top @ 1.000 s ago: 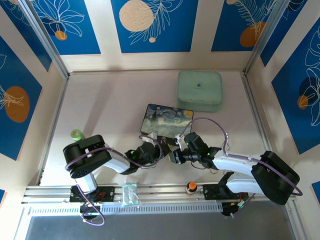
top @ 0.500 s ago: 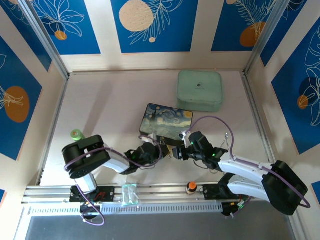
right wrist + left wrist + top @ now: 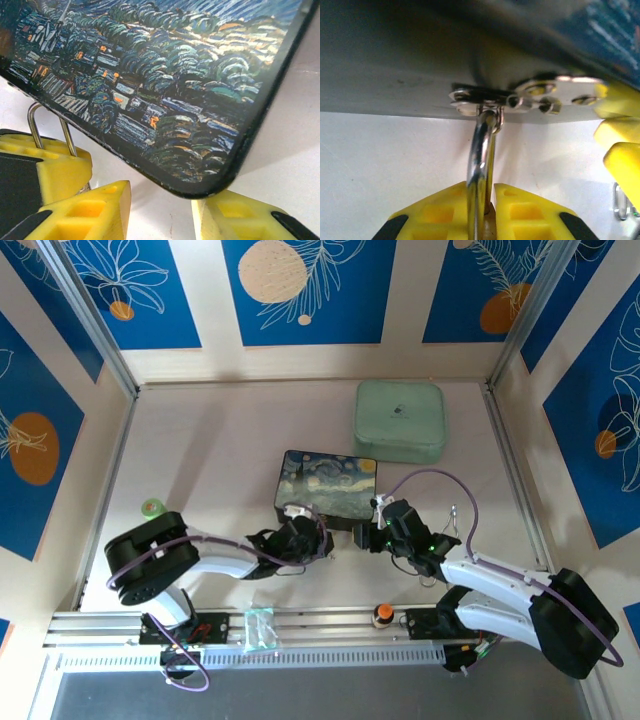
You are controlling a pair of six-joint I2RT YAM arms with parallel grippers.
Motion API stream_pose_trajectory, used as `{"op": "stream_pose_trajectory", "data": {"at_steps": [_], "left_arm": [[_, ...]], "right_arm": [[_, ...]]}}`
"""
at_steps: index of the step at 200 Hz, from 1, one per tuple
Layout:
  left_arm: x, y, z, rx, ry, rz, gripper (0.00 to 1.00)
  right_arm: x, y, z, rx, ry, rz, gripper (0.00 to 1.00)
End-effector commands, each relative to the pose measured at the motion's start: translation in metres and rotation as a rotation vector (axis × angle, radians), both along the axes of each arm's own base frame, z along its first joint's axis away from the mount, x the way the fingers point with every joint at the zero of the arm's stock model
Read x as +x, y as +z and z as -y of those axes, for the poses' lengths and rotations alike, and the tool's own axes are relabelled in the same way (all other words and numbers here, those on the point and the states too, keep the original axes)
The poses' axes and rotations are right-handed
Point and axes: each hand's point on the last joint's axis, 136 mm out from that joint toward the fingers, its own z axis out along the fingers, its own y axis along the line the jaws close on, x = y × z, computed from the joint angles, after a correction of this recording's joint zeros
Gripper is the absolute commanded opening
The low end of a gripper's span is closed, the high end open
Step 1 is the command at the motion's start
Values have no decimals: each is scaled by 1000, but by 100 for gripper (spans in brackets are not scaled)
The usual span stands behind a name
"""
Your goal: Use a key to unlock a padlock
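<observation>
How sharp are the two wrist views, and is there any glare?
Left wrist: bright glare streaks run along the shackle of the padlock, and the box above it is dark and soft. Right wrist: the box's painted lid is fairly sharp, while the right gripper at the bottom edge is blurred.

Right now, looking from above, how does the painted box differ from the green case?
The painted box is dark blue with a swirling night-sky picture; the green case is nearly plain pale mint. The box looks about as big as the case. The box lies mid-table, slightly turned; the case sits farther back, to the right. Both are flat rounded rectangles.
</observation>
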Motion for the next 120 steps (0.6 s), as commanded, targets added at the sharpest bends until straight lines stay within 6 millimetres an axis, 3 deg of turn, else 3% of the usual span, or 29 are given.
{"op": "stream_pose_trajectory", "data": {"at_steps": [1,53,75,94,120], "left_arm": [[-14,-41,-44,317,-43,-63,19],[-14,-46,-58,420,-27,-68,23],[-14,-46,-51,404,-42,-43,14],[-13,-44,-49,435,-48,-31,14],[-12,-42,-65,558,-39,-16,14]], "right_arm": [[11,13,0,12,-38,27,37],[15,18,2,6,-57,35,35],[16,19,2,4,-54,38,35],[16,17,1,-1,-50,31,34],[18,18,3,2,-70,29,34]]}}
